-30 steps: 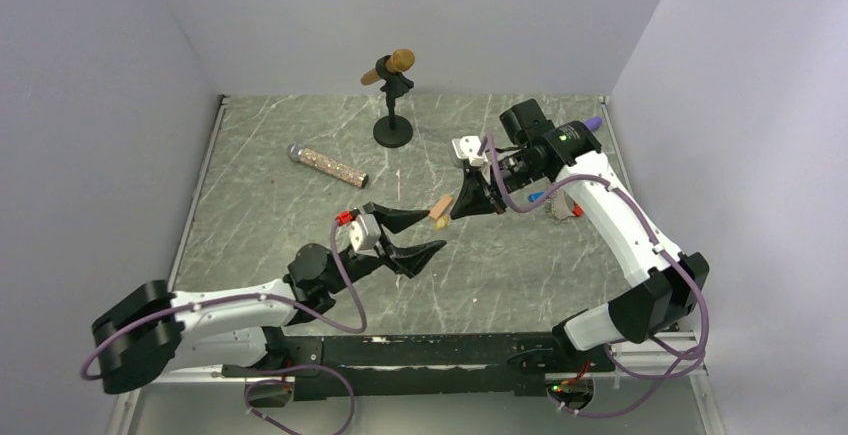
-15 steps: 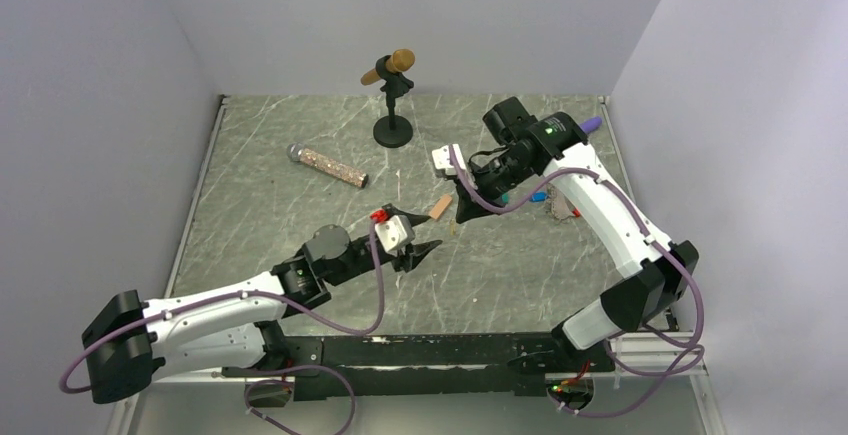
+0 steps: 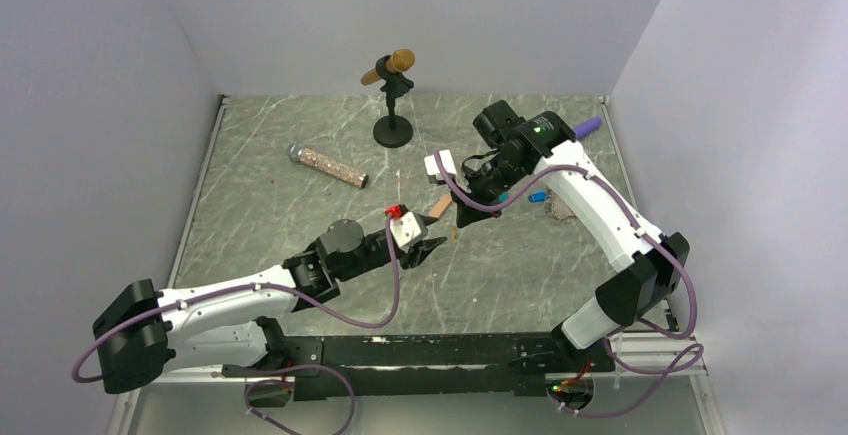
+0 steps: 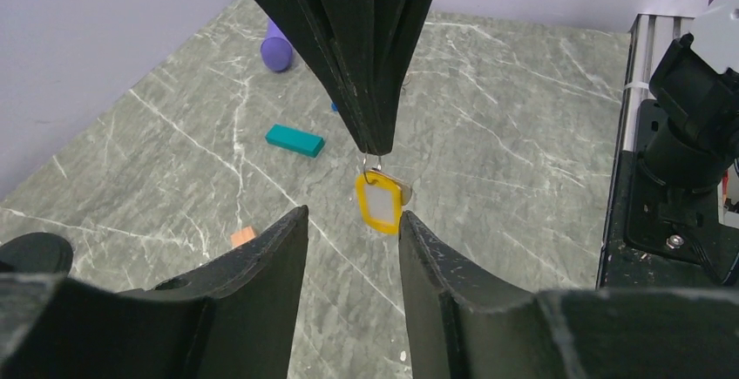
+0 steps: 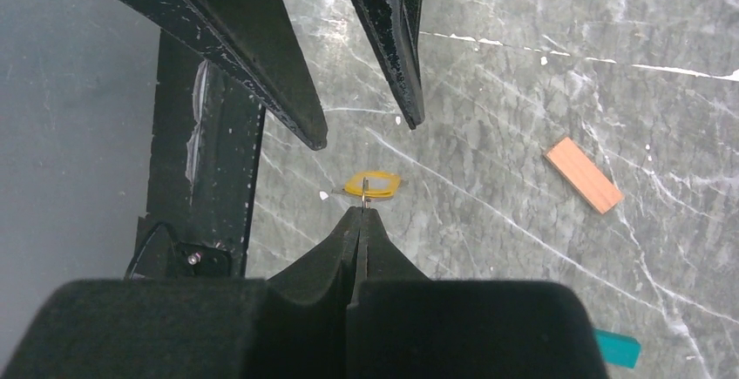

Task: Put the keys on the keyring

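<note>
Left wrist view: right claw (image 4: 376,145) clenched on yellow-tagged key (image 4: 378,206), dangling it
Left claw (image 4: 353,215) closing, tag hanging just beyond its fingertips, probably presented for a handover regrasp

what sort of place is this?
Probably a lab test cell: plain walls box in a marbled table, the left arm and right arm are bolted at its near edge, with props like a microphone stand.
</note>
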Tool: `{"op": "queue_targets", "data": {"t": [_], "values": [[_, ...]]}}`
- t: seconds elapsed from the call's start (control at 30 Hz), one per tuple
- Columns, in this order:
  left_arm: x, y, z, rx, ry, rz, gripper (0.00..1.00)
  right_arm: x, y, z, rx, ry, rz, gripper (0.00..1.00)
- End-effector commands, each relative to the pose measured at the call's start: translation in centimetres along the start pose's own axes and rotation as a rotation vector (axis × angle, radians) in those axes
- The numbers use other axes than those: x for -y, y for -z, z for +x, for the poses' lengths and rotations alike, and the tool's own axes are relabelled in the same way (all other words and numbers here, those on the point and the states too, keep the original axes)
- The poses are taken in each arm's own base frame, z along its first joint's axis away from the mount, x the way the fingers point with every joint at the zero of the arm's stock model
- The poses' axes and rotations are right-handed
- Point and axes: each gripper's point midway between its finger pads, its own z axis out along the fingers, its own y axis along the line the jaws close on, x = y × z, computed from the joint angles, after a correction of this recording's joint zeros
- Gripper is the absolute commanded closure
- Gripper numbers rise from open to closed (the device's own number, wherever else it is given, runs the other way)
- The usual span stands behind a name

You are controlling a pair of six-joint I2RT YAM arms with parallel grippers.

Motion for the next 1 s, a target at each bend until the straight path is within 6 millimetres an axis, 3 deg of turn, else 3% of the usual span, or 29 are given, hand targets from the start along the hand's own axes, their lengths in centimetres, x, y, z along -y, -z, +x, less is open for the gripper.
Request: {"op": "queue_targets", "data": {"t": [0.0,0.3,0.77,0.87,0.97], "values": [[-0.1,-0.6,-2.4,0.069,-0.004,0.008,0.54,-0.2,0.6,-0.7,0.007,0.012,0.012,1.00],[0.3,-0.9,-2.6,0.082,-0.005,0.031,0.59,-0.5,0.4,-0.8,0.019,0.023,0.003,1.00],[0.7,-2.0,-3.1,0.084,-0.012,0.065,0.76,-0.8,0.1,-0.9,0.024,0.028,-0.014,1.00],[0.8,-2.2,-3.1,0.081,-0.012,0.071,0.80,-0.9,0.1,-1.0,0.027,0.030,-0.018,1.00],[0.8,-2.3,-3.0,0.077,-0.015,0.072,0.93,-0.9,0.0,-1.0,0.029,0.031,-0.022,1.00]]}}
